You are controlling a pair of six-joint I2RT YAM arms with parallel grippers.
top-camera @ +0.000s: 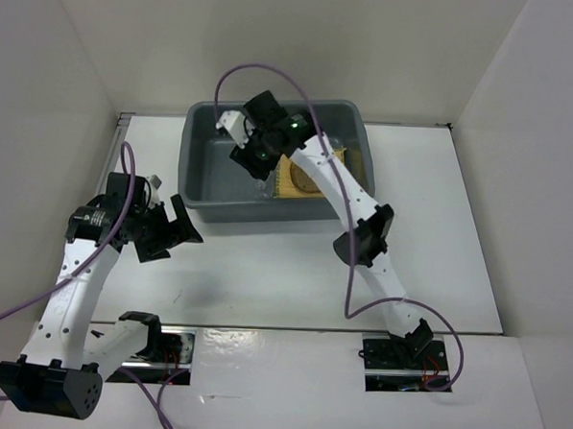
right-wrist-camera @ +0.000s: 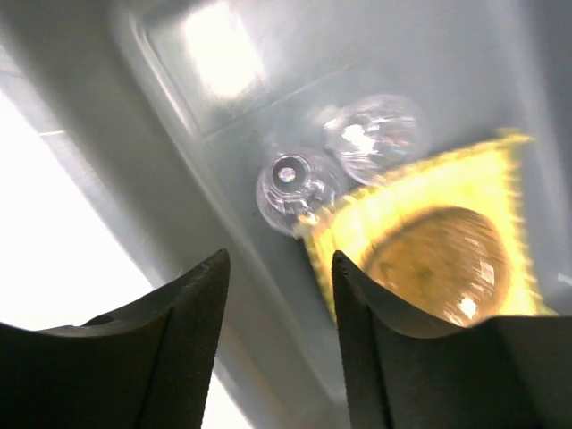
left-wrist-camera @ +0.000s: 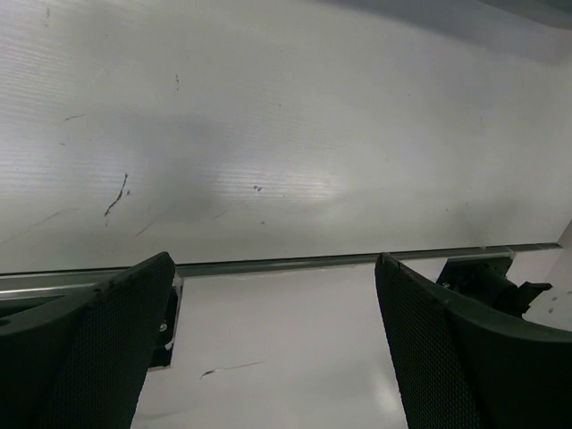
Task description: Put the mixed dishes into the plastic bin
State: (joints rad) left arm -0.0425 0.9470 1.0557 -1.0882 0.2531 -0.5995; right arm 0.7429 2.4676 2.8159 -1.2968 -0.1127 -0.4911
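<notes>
Right tool (right-wrist-camera: 279, 268) hovers over the grey plastic bin (top-camera: 201, 162), tips apart, empty. Small clear cup (right-wrist-camera: 288, 183) sits just above them, bamboo mat (right-wrist-camera: 411, 210) lower right. Left tool (left-wrist-camera: 273, 268) gapes wide over the bench (top-camera: 264, 271), centre-left.

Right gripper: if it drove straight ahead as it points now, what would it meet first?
Probably the plastic bin's grey bottom, seen in the gap of the open right gripper, just short of the clear cup and bamboo mat corner; depth is unclear.
</notes>
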